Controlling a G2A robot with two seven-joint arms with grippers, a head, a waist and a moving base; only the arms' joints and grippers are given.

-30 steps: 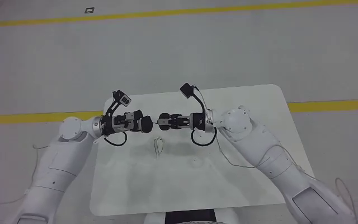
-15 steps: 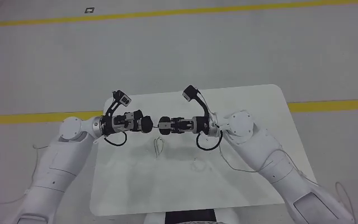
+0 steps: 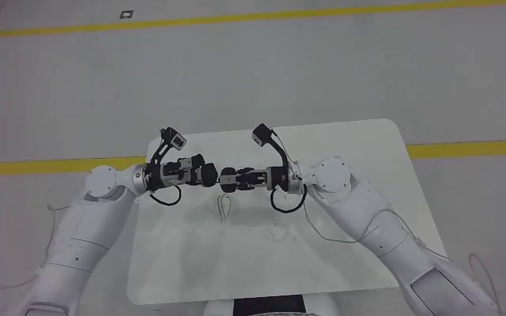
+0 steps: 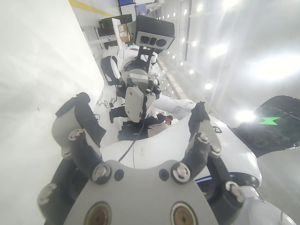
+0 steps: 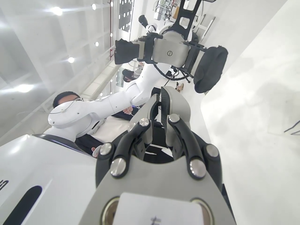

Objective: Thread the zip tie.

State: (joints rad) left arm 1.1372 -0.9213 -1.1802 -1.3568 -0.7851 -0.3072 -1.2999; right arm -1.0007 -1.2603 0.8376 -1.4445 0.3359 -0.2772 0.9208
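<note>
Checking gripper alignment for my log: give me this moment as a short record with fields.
left gripper: open, above the table, facing the right gripper
right gripper: shut, tip close to the left gripper
thin dark strand: runs from the right gripper's tip; cannot tell if it is the zip tie
thin loop: lying on the table, nearer the robot, untouched
table: white

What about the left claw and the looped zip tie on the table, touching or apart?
Apart. The top view shows bare table between the left claw and the zip tie lying nearer the robot.
</note>
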